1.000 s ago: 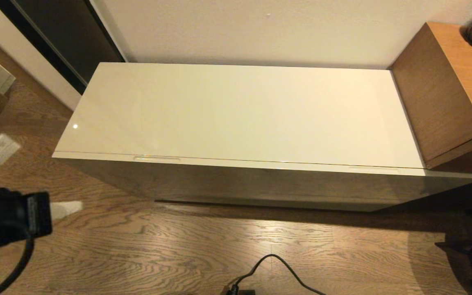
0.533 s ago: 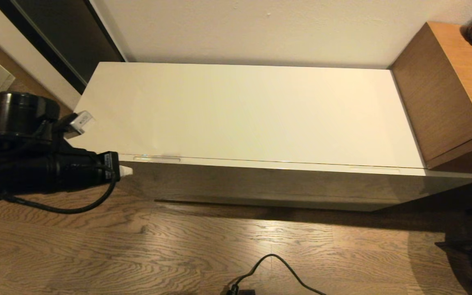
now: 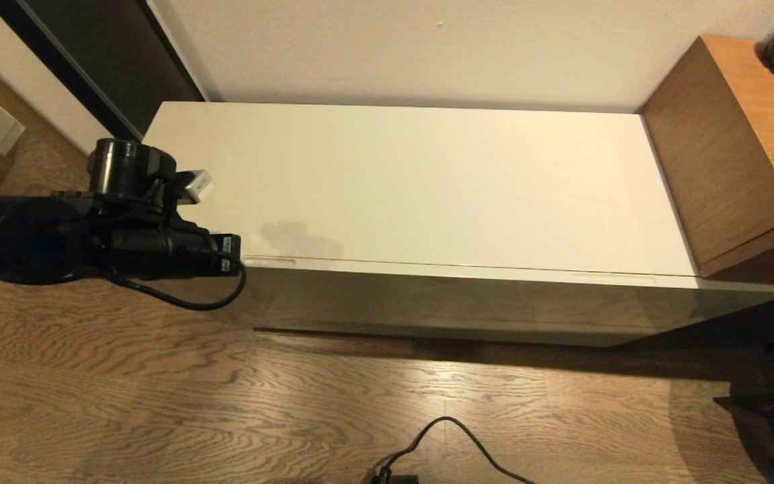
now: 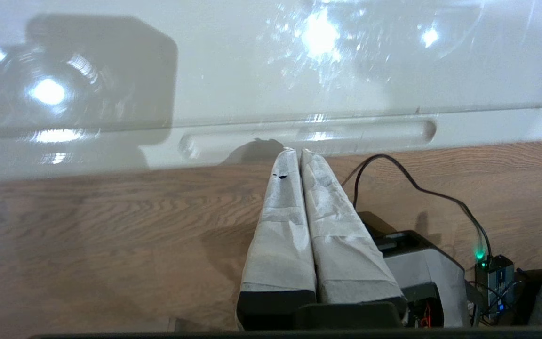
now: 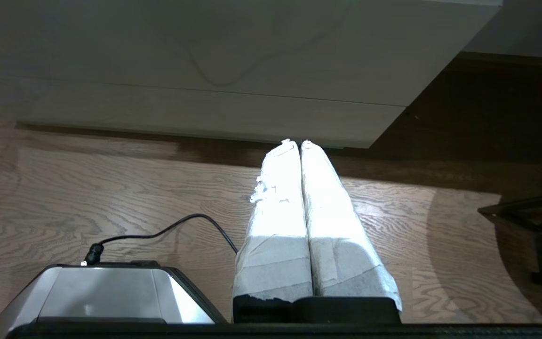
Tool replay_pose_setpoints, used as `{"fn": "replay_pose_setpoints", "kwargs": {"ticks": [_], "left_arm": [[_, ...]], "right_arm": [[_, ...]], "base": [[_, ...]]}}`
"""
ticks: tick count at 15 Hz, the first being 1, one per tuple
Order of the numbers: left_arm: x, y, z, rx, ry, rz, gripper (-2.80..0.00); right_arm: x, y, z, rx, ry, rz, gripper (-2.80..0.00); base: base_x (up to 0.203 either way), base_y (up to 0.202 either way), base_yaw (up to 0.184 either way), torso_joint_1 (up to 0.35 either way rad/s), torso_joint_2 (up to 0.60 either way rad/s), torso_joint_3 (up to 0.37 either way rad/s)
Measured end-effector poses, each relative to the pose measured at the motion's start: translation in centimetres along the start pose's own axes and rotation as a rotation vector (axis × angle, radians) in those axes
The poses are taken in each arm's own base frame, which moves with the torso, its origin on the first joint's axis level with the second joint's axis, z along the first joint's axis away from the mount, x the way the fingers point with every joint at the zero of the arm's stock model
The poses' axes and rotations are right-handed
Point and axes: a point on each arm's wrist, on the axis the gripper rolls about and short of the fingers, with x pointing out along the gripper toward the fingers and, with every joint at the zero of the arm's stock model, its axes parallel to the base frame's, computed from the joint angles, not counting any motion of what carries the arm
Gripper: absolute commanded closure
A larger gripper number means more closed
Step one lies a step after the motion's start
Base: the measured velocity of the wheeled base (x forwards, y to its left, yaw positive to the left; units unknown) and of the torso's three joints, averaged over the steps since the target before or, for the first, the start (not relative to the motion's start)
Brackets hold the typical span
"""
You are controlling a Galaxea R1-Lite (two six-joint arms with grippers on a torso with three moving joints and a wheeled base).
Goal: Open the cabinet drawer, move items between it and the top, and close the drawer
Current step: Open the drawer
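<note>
Wood-grain brown plank floor point(image 3: 226, 403) fills the near part of the head view, with a thin black cable point(image 3: 454, 444) snaking across it, so plenty of free room in front for a drawer to slide out.

Next back is the wide glossy cream-beige cabinet drawer point(image 3: 467, 302), fully shut. Its long axis runs left to right along the whole low cabinet. The slim recessed handle slot on the left point(image 4: 306, 136) sits right at the upper edge of the front, and the left gripper point(image 4: 299, 153), paper-wrapped fingers point(image 4: 280, 207) pressed together, has its tips just at that slot, pointing straight into it. A second slot point(image 3: 612, 275) is well off to the right. The right gripper point(image 5: 294, 143) is also pinched closed on nothing, parked low over the floor, aimed at the drawer's bottom edge. So the left arm is clearly the nearer one; I'd guess it needs to hook in and pull toward the robot.

Behind that, the long glossy cream flat top point(image 3: 427, 181) shows no items. A taller brown wooden cabinet point(image 3: 729, 154) butts against the right end.
</note>
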Motion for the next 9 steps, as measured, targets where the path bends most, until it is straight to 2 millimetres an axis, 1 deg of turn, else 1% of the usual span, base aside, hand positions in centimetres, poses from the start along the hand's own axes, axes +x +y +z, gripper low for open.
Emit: {"fn": "replay_pose_setpoints", "kwargs": {"ticks": [3,9], "left_arm": [[0.8,-0.3,0.4,0.005,-0.004,-0.007,0.0],[2.4,-0.1,0.5,0.004,0.011,0.033,0.0]], "right_arm": [[0.0,0.0,0.0,0.0,0.0,0.001,0.0],[0.0,0.0,0.0,-0.001,-0.001,0.002,0.0]], "base": [[0.0,0.0,0.0,0.0,0.0,0.0],[0.0,0.0,0.0,0.0,0.0,0.0]]}}
